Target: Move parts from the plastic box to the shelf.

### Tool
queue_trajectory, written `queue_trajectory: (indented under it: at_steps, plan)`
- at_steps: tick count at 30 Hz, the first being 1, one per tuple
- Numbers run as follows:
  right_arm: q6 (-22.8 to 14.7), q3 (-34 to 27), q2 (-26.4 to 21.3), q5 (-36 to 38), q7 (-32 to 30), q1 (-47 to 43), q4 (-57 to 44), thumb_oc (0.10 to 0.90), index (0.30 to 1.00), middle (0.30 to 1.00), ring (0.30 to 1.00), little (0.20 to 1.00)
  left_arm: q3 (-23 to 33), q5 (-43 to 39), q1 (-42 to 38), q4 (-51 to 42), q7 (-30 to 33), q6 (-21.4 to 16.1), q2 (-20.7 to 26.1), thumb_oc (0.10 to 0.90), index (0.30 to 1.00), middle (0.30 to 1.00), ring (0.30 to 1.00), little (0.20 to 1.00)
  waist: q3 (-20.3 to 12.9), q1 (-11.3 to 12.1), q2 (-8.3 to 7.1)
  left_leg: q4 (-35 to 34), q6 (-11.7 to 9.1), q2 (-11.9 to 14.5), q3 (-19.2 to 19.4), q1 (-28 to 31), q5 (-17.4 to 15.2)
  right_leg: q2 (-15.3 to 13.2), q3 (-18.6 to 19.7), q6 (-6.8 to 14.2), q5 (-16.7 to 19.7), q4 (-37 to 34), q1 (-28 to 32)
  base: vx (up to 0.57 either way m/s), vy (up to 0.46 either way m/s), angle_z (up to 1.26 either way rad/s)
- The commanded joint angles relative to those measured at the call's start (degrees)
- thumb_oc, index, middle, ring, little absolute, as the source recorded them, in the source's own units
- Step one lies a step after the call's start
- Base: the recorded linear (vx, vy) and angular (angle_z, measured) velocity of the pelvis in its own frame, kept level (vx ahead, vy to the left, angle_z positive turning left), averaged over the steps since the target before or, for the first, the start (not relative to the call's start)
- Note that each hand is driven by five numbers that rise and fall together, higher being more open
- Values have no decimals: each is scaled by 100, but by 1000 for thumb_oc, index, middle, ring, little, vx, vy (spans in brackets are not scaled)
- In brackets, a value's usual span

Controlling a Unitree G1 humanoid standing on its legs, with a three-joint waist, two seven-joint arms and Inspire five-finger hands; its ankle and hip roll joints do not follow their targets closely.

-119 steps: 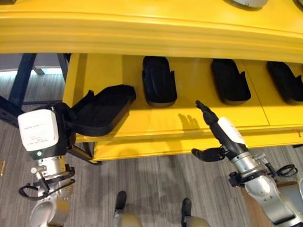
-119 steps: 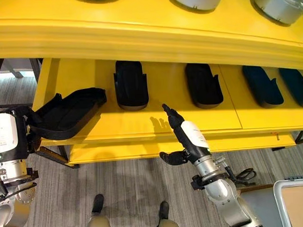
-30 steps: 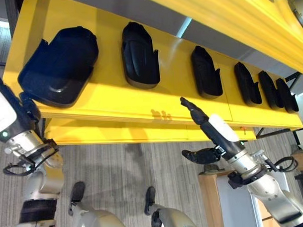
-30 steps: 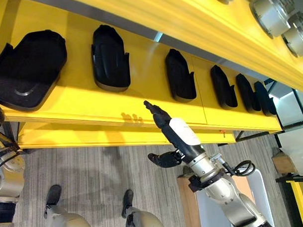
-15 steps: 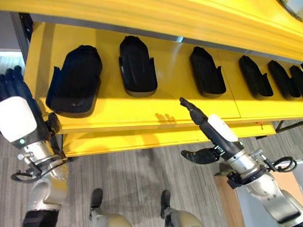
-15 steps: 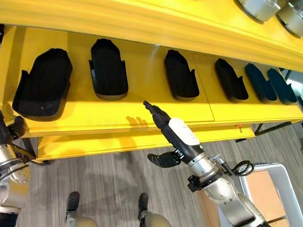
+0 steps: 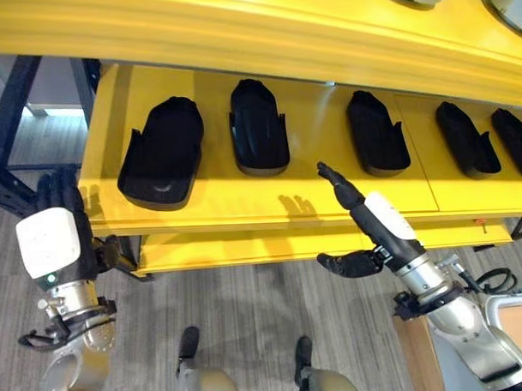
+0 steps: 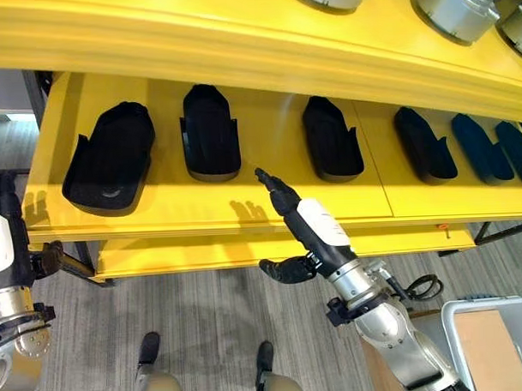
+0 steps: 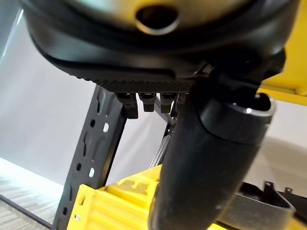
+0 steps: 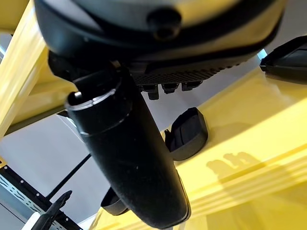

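At the left end of the yellow shelf (image 7: 201, 202) lies a black moulded part (image 7: 163, 152), a wide shallow tray shape with raised side walls, tilted slightly and free of both hands. The left hand (image 7: 54, 222) hangs below and to its left, off the shelf's corner, fingers straight and spread, holding nothing. More black parts sit in a row along the shelf: one just beside it (image 7: 258, 127), another further right (image 7: 376, 132). The right hand (image 7: 357, 207) hovers over the shelf's front edge, fingers straight, empty.
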Motion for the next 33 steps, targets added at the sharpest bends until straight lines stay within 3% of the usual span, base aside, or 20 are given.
queue_trajectory:
  at_steps: [1, 10, 13, 20, 33]
  plan:
    - [-344, -374, 72, 279, -166, -261, -303, 900, 1000, 1000, 1000, 1000, 376, 74, -131, -442, 103, -475, 399, 900, 1000, 1000, 1000, 1000, -622, 20, -124, -114, 334, -86, 125, 147, -115, -184, 29, 44, -706, 600, 42, 7, 46, -2]
    - [-380, -389, 71, 310, -176, -194, -327, 900, 1000, 1000, 1000, 1000, 178, -455, -92, -1039, -282, -1055, 441, 900, 1000, 1000, 1000, 1000, -734, 11, -62, -157, 371, -208, 157, 205, -126, -304, -25, 92, -615, 498, 137, 4, 35, 4]
    - [-432, -353, 66, 382, -180, -135, -363, 900, 1000, 1000, 1000, 1000, 52, -714, -195, -1524, -489, -1381, 625, 900, 1000, 1000, 1000, 1000, -763, -33, -28, -157, 394, -252, 197, 245, -143, -349, -2, 110, -593, 495, 154, 8, 24, 0]
    - [-466, -314, 38, 416, -145, 7, -387, 900, 1000, 1000, 1000, 1000, -145, -1088, -355, -1891, -859, -1636, 956, 900, 1000, 1000, 1000, 1000, -804, -94, 14, -184, 415, -325, 266, 325, -170, -440, 17, 152, -559, 457, 209, 8, 23, 0]
    - [-400, -266, 113, 623, -25, 108, -223, 900, 1000, 1000, 1000, 1000, -803, -2641, -1125, -411, -1615, -1708, 1152, 900, 1000, 1000, 1000, 1000, -811, -317, 50, -170, 477, -486, 546, 461, -214, -649, 208, 221, -452, 430, 156, 12, 37, -8]
